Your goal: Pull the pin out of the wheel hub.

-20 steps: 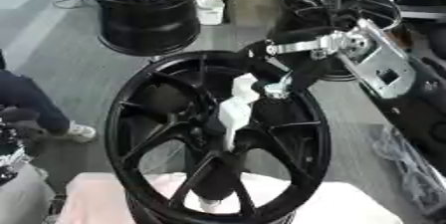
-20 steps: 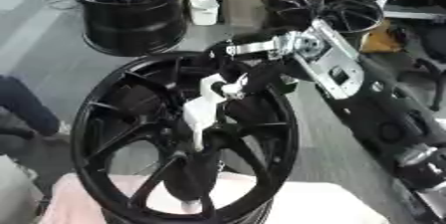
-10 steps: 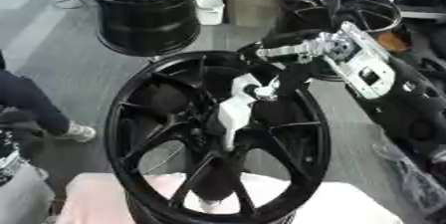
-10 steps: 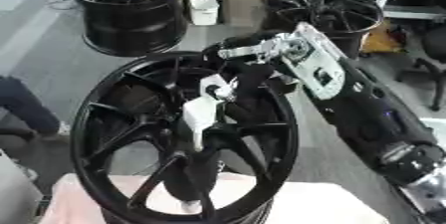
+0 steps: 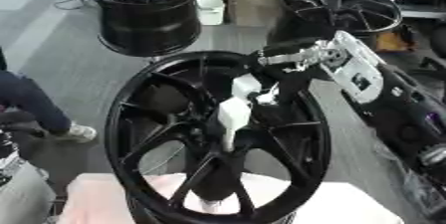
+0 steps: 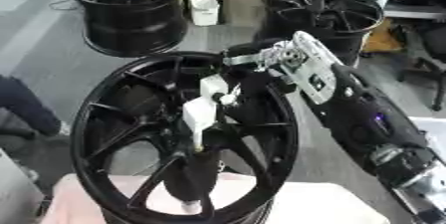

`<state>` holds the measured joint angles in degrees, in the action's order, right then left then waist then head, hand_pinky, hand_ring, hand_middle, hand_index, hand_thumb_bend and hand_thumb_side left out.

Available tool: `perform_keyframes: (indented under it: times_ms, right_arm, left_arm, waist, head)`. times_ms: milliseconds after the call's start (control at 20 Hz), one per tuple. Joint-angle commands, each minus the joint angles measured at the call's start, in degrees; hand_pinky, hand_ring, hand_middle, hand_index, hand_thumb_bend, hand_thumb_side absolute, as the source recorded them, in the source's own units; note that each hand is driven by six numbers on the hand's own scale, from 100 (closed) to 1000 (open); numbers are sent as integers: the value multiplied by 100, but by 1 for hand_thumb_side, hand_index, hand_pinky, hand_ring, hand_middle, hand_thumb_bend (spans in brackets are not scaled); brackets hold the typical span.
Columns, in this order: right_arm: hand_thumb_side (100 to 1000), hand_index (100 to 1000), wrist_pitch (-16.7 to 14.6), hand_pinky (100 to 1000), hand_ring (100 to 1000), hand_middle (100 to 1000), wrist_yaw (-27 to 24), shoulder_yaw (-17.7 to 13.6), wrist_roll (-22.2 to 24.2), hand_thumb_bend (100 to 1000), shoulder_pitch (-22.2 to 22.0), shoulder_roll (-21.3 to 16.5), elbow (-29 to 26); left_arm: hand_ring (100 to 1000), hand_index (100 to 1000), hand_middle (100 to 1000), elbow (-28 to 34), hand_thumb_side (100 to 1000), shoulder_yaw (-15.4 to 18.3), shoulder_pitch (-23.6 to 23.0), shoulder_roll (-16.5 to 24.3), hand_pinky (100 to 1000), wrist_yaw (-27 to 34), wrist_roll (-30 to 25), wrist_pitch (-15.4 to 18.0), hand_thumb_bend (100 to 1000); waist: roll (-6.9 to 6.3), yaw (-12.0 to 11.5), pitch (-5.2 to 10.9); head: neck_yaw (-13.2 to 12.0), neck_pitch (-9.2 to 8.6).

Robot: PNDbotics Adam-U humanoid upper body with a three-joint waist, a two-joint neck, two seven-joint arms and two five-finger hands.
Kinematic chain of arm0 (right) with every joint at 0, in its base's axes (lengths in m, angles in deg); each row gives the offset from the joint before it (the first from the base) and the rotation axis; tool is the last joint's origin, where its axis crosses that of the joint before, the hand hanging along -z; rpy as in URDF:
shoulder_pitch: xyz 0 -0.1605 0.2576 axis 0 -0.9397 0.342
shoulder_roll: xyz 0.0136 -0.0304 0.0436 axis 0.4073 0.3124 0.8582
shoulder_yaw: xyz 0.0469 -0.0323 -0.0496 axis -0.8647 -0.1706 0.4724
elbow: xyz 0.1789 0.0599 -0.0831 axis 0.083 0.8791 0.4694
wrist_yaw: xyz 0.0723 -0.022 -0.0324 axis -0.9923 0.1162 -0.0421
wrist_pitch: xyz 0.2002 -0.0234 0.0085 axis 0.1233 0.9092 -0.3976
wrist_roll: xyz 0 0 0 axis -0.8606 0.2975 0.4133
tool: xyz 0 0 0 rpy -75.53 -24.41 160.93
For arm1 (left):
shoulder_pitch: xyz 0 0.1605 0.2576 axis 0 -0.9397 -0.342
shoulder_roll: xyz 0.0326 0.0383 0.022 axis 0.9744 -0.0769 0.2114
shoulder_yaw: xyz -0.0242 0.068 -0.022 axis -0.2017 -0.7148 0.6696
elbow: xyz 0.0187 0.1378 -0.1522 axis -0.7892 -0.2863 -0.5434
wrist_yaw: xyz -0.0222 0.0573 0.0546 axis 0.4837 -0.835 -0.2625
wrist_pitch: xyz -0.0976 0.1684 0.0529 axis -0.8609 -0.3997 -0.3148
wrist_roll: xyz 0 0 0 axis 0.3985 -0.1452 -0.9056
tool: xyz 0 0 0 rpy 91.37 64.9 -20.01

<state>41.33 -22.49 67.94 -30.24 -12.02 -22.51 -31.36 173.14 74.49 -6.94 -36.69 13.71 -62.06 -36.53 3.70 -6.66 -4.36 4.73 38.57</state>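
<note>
Two spare black rims (image 5: pixel 146 9) (image 5: pixel 340 6) and white containers (image 5: pixel 209 8) stand behind.

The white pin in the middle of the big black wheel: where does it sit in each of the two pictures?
Left eye view: the white pin stands just right of the picture's centre, at the wheel hub, below the right hand.
Right eye view: the same pin lies left of centre, again at the hub.
Shared landmark: the white bucket on the floor, top centre in both.
</note>
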Motion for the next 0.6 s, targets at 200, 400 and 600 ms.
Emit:
perform_keyframes:
  times_ms: [200, 400, 600]
  right_arm:
    - [506, 855, -478, 881, 937, 774, 182, -95, 363, 151, 91, 8, 61]
    - [405, 755, -482, 852, 888, 648, 99, -159, 332, 113, 85, 43, 45]
    - [319, 681, -400, 826, 837, 555, -27, -205, 131, 101, 114, 46, -4]
  left_arm:
    - [531, 742, 689, 58, 412, -23, 73, 67, 465, 22, -27, 12, 800]
    - [531, 742, 689, 59, 412, -19, 72, 62, 465, 21, -34, 11, 800]
    - [531, 742, 689, 55, 412, -23, 72, 57, 465, 20, -45, 6, 801]
  waist:
    - [-39, -20, 40]
    - [-38, -31, 39]
    - [-32, -40, 44]
  head:
    - [27, -80]
    - [30, -86]
    - [37, -92]
